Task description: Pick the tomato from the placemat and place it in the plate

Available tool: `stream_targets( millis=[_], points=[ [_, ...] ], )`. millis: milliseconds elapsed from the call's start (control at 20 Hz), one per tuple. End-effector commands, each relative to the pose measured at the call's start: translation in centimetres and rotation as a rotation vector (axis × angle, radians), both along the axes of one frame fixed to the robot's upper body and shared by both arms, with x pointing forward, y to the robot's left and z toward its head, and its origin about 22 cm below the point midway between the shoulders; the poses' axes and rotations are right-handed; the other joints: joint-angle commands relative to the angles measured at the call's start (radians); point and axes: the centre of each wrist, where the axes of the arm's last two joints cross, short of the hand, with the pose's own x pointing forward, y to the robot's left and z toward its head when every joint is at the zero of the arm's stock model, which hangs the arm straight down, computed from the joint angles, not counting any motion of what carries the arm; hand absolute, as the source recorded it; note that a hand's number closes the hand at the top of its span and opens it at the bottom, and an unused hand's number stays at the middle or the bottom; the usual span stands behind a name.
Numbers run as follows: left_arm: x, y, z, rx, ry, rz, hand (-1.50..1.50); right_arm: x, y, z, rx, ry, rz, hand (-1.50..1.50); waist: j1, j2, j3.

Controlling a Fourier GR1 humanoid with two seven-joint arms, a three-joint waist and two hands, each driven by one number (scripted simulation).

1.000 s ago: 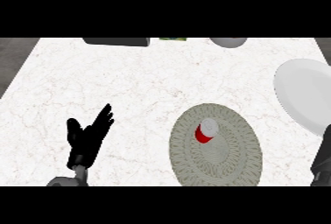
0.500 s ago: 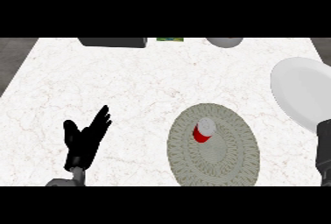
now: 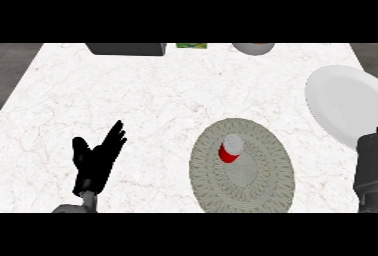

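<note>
White marble bench [image 3: 148, 100]: the tomato [image 3: 229, 151] sits on the placemat [image 3: 244, 186], not yet lifted, so the whole task remains. The plate [image 3: 339, 100] waits at its 2 o'clock. The left hand [image 3: 96, 159] rests open at the tomato's 9 o'clock, well apart. The right forearm [image 3: 367, 172] shows at 3 o'clock, and its hand's state cannot be told.

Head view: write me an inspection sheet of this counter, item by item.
Surface: white marbled counter, no spills seen.
Job's things: tomato lies on the round woven placemat, toward its far side; white plate stands to the right, apart from the placemat, with nothing on it.
Clutter: dark box, green item and grey bowl along the far edge.
Hands: left hand open, fingers up, resting at lower left; right hand a dark shape at the right edge, state unreadable.
Cables: nothing seen.
Surroundings: dark grey area beyond the far corners.
</note>
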Motion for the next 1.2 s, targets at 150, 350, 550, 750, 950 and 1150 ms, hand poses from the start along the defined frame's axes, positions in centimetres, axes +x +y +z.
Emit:
stream_targets(
  millis=[150, 350, 550, 750, 950, 1150],
  points=[
    [-0.9, 0.7, -1.7, -0.004, 0.015, 0.014, 0.00, 1.6, 7.6, -0.5, -0.039, -0.219, 0.115, -1.50, -0.028, -0.014, -0.003],
    [-2.2, 0.6, -1.6, 0.011, 0.018, 0.006, 0.00, 0.5, 9.4, -2.1, -0.020, -0.218, 0.186, -1.50, -0.011, -0.012, -0.003],
    [-0.1, 1.6, 0.3, 0.004, 0.007, 0.011, 0.00, 0.3, 10.8, -2.8, -0.014, -0.205, 0.254, -1.50, -0.012, -0.011, -0.003],
    [-0.3, 0.4, -0.3, -0.005, 0.012, 0.005, 0.00, 0.2, 11.6, -4.6, 0.036, -0.142, 0.270, -1.50, -0.008, -0.012, -0.004],
    [-0.1, 0.8, -0.2, 0.007, 0.010, 0.000, 0.00, 0.6, 12.7, -5.4, 0.089, -0.124, 0.294, -1.50, -0.005, -0.013, -0.005],
    [-0.1, 0.1, -1.0, 0.002, 0.025, 0.007, 0.00, 0.3, 12.9, -5.9, 0.113, -0.117, 0.291, -1.50, -0.003, -0.013, -0.005]
  ],
)
